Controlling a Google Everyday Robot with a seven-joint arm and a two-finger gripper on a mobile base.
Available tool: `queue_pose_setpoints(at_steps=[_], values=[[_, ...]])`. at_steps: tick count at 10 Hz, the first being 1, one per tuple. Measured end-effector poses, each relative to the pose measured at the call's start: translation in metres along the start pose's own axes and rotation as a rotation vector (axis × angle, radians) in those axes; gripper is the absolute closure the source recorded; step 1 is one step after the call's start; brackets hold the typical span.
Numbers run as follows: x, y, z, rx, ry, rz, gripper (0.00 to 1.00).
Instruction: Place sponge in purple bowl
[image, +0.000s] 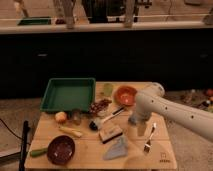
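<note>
The tool hung low over the bench, well to the right of the purple bowl. Whether it was wide or narrow could not be told. The sponge lay on the bench to the right of the purple bowl, not touching it.

A dim room. A pale wooden worktop stands on a speckled grey floor. Behind it runs a long dark cabinet front topped by a light counter. A thin dark cable lies on the floor at left. The tool hangs over the worktop's right side.
</note>
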Motion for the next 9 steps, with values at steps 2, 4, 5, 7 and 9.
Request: queue_pose_setpoints(at_steps=[2, 4, 5, 7, 9], values=[[0.004, -0.015, 0.003, -0.004, 0.005, -0.056, 0.2], [0.003, -0.028, 0.005, -0.031, 0.002, -0.17, 0.2], [0.002, -0.031, 0.006, -0.045, 0.001, -0.218, 0.2], [0.002, -0.037, 0.009, -0.068, 0.001, -0.294, 0.2], [0.001, -0.04, 0.013, -0.08, -0.006, -0.376, 0.2]])
